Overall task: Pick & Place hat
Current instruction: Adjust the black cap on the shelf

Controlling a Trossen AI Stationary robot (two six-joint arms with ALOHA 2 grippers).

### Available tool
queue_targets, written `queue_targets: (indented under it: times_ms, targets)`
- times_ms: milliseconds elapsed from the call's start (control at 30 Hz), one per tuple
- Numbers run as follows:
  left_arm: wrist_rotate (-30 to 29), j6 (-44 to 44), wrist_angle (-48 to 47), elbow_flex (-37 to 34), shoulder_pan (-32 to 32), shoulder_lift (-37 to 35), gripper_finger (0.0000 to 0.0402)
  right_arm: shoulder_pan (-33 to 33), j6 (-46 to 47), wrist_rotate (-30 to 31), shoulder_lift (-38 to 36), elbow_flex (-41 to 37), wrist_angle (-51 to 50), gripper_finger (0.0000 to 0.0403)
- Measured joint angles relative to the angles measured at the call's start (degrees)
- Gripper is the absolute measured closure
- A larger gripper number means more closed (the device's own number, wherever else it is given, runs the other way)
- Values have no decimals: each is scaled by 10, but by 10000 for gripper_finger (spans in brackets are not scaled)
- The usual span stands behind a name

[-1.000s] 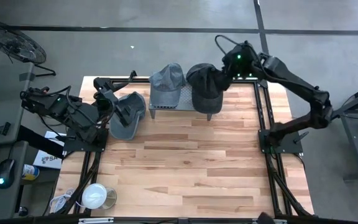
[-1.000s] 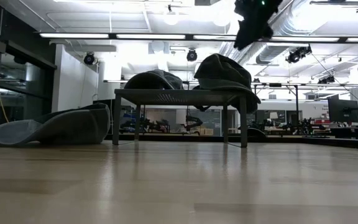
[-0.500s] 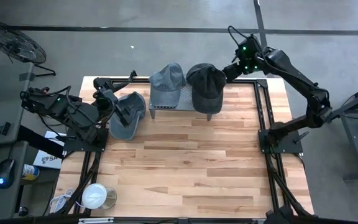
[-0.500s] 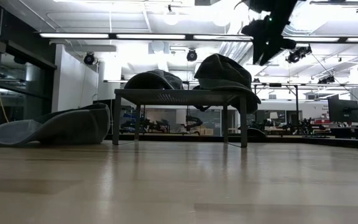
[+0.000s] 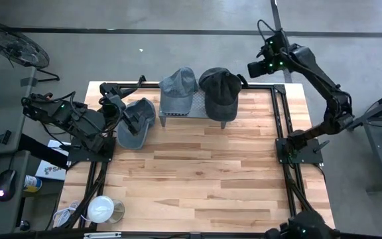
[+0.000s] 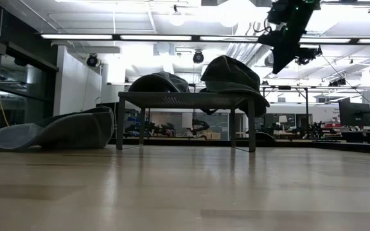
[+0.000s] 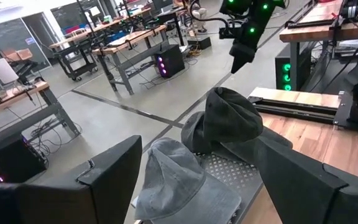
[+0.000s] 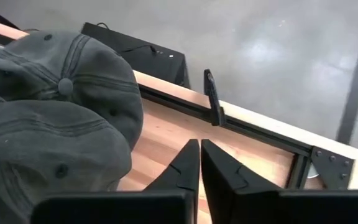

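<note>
Wood tabletop, your view: right gripper (image 5: 254,68) has drawn back empty with fingers now pressed together, leaving the dark hat (image 5: 219,89) on the rack (image 5: 171,116); left gripper (image 5: 126,114) waits wide beside the third hat (image 5: 136,129).

- The low metal mesh stand (image 5: 184,114) is mostly hidden under two caps.
- The dark grey fabric cap (image 8: 48,130) is cut off by the right wrist view's edge.

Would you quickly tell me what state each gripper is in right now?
Left gripper: open, holding nothing, beside the grey-blue fabric cap lying on the wooden table.
Right gripper: shut, holding nothing, raised past the table's far edge.
</note>
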Motion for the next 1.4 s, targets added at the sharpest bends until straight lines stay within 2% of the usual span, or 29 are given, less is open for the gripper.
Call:
queue_targets:
  times_ms: [167,433,600,700,1067,1400]
  targets:
    - [0,-4,0,0,0,0,94,-28,1,-34,7,-18,12,400]
    - [-1,-4,0,0,0,0,94,-52,78,-116,8,-183,154,402]
    - [0,-4,0,0,0,0,94,-53,123,-130,8,-245,244,402]
    - [0,-4,0,0,0,0,94,-56,141,-140,8,-266,282,402]
    - [1,-5,0,0,0,0,94,-82,189,-252,7,-333,406,403]
    - [2,-7,1,0,0,0,94,-82,192,-267,7,-338,427,403]
